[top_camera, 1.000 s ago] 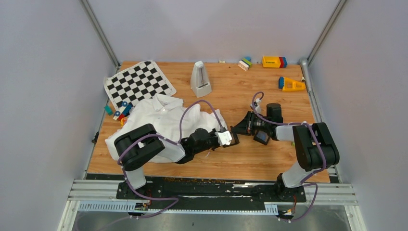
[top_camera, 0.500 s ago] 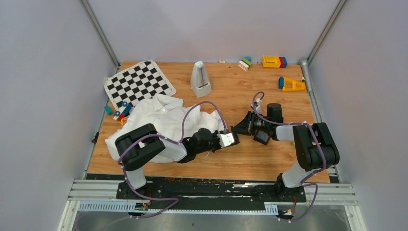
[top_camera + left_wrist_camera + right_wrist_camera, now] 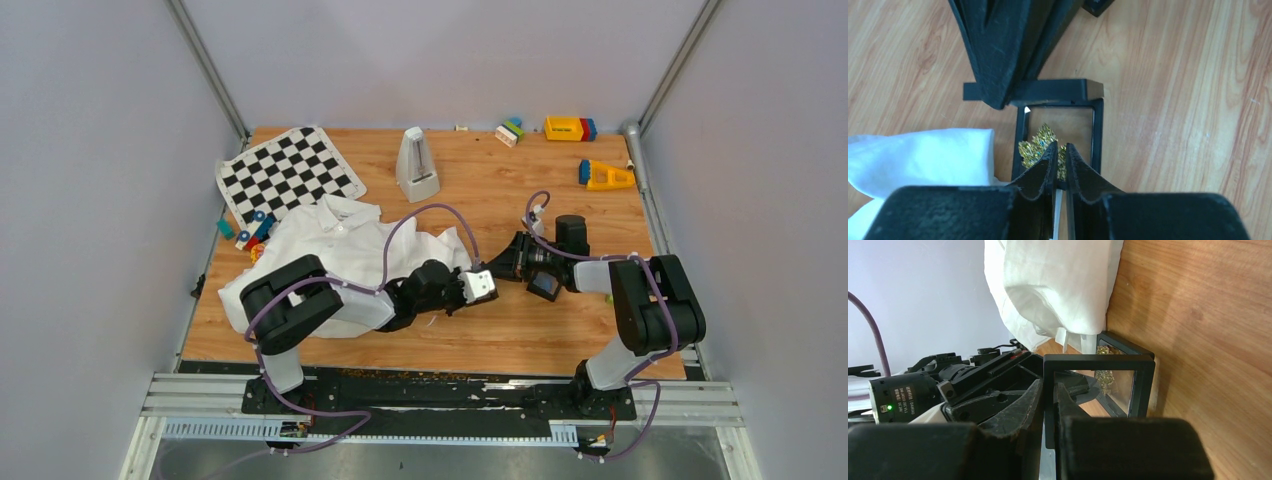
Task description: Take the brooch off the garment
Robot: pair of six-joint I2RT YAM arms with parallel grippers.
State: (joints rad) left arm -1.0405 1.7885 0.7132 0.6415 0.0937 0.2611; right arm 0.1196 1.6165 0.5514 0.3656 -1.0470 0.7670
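The left gripper (image 3: 1060,148) has its jaws drawn nearly together, with only a thin slit between the tips. Those tips sit right at the brooch (image 3: 1037,144), but I cannot tell whether they pinch it or merely hover over it. The brooch is off the white shirt (image 3: 923,155). It lies inside the shallow black display box (image 3: 1097,134), on its clear film, with a fold of the shirt just beside the box's left wall. The right gripper (image 3: 1049,386) has its jaws pinching the edge of the box lid (image 3: 1098,360), holding that frame upright above the tray. Everything rests on the wooden bench (image 3: 1173,100).

By my reading, the removal itself is done and the step in hand is stowing the brooch in the box. The next move seems to call for the left jaws to part enough to leave the brooch flat on the film. They would then draw straight back without snagging it or the cloth, with the lid held clear by the right.
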